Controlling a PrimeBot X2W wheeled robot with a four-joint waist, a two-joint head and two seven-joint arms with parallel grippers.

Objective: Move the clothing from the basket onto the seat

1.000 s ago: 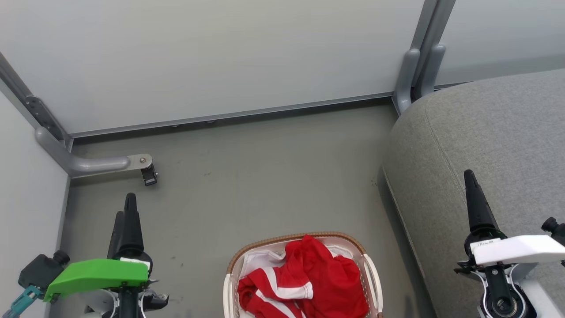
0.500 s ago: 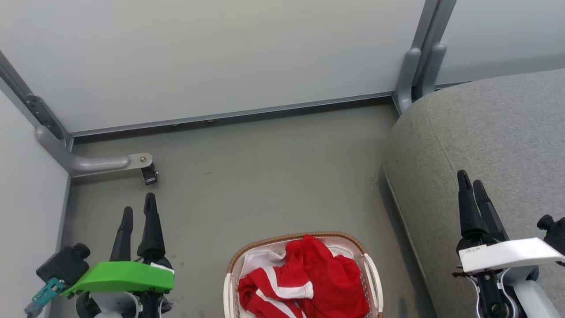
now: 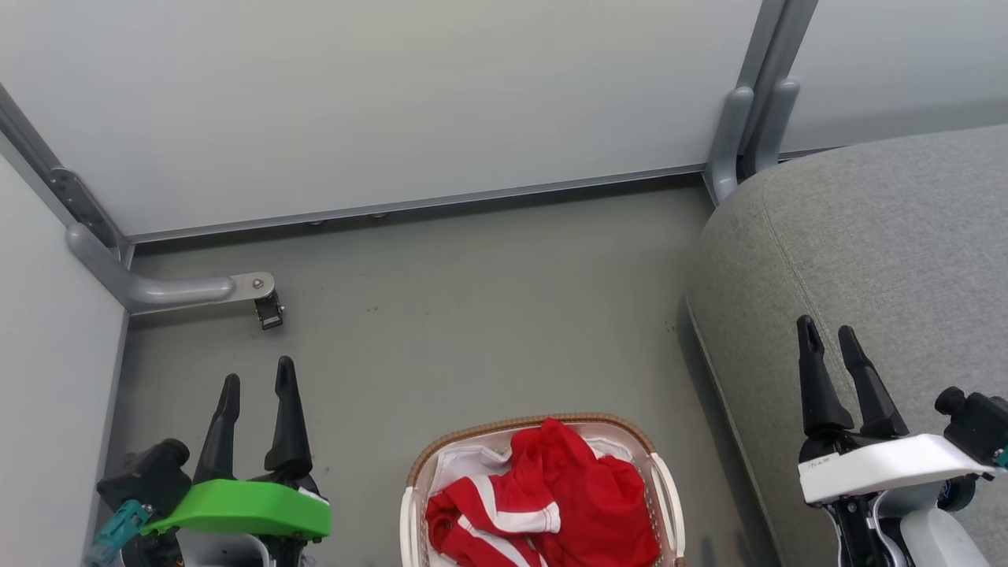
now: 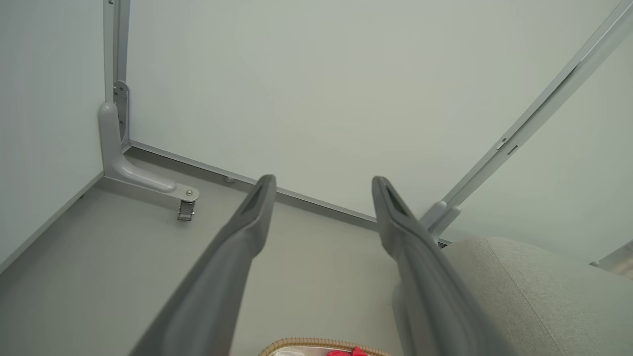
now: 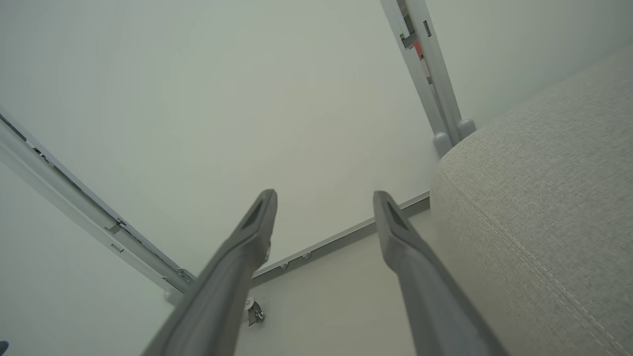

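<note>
Since nothing had been lifted out yet, the red clothing [image 3: 551,504] lay heaped in the basket [image 3: 504,429] on the floor [image 3: 472,315], at six o'clock from where the robot faced. The seat [image 3: 890,252] stood close by at three o'clock, presumably so each garment needed only a short carry. The left gripper [image 3: 258,372] hung at eight o'clock and the right gripper [image 3: 825,327] at four o'clock, over the seat's edge. Both had their fingers parted and empty, flanking the basket as if ready to reach in. A label [image 3: 819,465] on the right gripper's white housing [image 3: 882,468] was too small to read.
</note>
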